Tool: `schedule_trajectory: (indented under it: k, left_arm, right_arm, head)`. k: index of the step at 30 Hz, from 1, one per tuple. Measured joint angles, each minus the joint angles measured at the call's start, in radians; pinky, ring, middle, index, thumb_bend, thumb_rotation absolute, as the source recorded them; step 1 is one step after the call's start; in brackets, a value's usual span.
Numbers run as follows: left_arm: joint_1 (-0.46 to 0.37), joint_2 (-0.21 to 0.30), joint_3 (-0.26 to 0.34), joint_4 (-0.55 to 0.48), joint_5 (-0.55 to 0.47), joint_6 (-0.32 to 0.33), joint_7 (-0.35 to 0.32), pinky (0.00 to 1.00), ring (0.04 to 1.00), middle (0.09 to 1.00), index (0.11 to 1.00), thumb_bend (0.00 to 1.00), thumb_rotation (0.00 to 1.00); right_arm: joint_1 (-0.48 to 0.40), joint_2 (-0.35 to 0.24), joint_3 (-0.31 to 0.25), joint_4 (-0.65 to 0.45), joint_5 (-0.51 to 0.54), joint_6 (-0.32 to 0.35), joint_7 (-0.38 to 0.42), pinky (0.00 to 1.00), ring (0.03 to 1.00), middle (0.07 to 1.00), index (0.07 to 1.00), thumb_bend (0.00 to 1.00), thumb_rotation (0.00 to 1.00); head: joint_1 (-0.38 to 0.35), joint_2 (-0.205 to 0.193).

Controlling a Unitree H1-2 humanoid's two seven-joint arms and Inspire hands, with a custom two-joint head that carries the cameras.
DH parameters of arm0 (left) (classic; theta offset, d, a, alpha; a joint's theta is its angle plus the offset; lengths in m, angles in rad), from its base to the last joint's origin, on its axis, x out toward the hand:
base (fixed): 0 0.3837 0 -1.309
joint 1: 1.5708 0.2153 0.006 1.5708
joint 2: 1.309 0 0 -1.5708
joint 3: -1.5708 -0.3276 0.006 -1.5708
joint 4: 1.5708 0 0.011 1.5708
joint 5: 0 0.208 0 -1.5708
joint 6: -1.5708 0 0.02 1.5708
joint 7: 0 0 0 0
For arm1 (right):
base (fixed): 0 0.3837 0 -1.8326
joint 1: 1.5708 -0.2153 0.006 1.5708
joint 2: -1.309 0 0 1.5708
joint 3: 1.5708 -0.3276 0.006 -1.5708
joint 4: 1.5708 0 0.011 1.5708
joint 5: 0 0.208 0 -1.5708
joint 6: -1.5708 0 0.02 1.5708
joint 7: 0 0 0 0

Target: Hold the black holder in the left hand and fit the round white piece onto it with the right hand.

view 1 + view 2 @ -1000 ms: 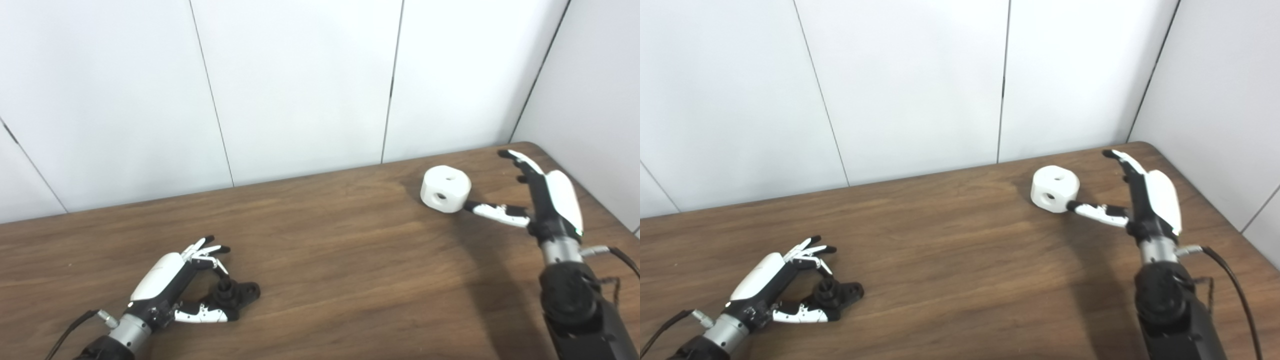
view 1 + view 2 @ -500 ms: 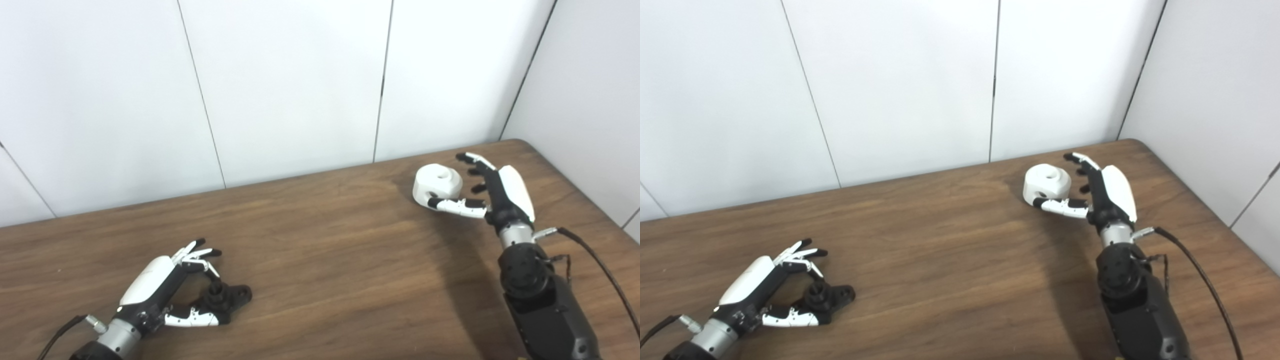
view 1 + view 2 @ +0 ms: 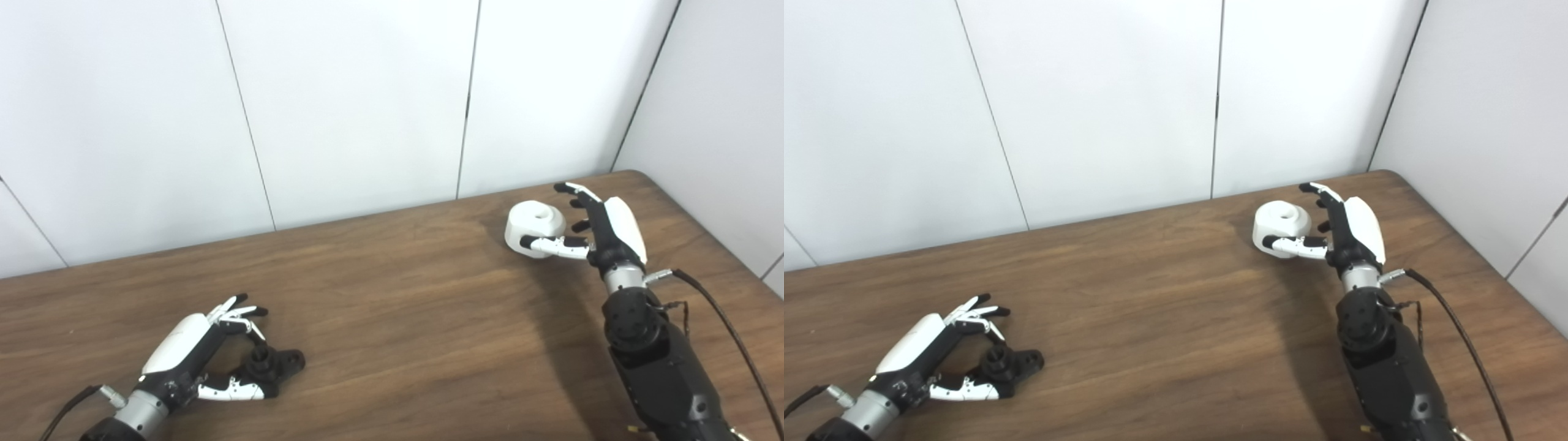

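My right hand (image 3: 603, 226) cups the white piece (image 3: 534, 222) w/ fingers apart, not clamped — holder (image 3: 274, 362) lies far left, gripped in my left hand (image 3: 190, 346).

Both head cams are looking down at the wooden table (image 3: 392, 318) from above the near edge, facing the white wall panels (image 3: 355, 98). They're sitting side by side, so they're sharing nearly the whole scene, the right eye's framing sitting slightly further right.
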Motion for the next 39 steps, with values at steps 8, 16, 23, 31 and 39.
schedule_trajectory:
  k: [8, 16, 23, 31, 39]
  left_arm:
    - [0.001, 0.004, 0.008, -0.002, -0.004, -0.001, -0.013, 1.00, 1.000, 0.856, 0.483, 0.52, 0.04]
    - [0.002, 0.007, 0.018, -0.002, -0.017, -0.002, -0.026, 1.00, 1.000, 0.861, 0.483, 0.52, 0.04]
    - [0.006, 0.012, 0.023, -0.011, -0.020, 0.004, -0.033, 1.00, 1.000, 0.860, 0.483, 0.52, 0.04]
    - [0.010, 0.018, 0.025, -0.022, -0.020, 0.009, -0.038, 1.00, 1.000, 0.859, 0.483, 0.52, 0.04]
    - [0.012, 0.018, 0.027, -0.022, -0.021, 0.008, -0.039, 1.00, 1.000, 0.857, 0.482, 0.52, 0.04]
  right_arm:
    - [-0.007, -0.003, 0.013, 0.000, -0.003, 0.001, -0.003, 0.66, 0.850, 0.873, 0.816, 0.78, 0.38]
    - [-0.021, -0.005, 0.023, 0.026, -0.012, 0.005, -0.003, 0.65, 0.845, 0.869, 0.811, 0.79, 0.37]
    - [-0.022, -0.005, 0.023, 0.034, -0.008, 0.007, -0.003, 0.65, 0.849, 0.873, 0.811, 0.78, 0.35]
    - [-0.024, -0.007, 0.025, 0.064, -0.006, 0.008, -0.004, 0.61, 0.852, 0.892, 0.826, 0.78, 0.39]
    - [-0.024, -0.026, 0.026, 0.069, -0.015, 0.022, -0.004, 0.70, 0.860, 0.905, 0.820, 0.79, 0.40]
  head:
    - [-0.011, -0.005]
    - [-0.015, -0.006]
    - [-0.023, -0.003]
    - [-0.026, -0.003]
    - [-0.038, -0.003]
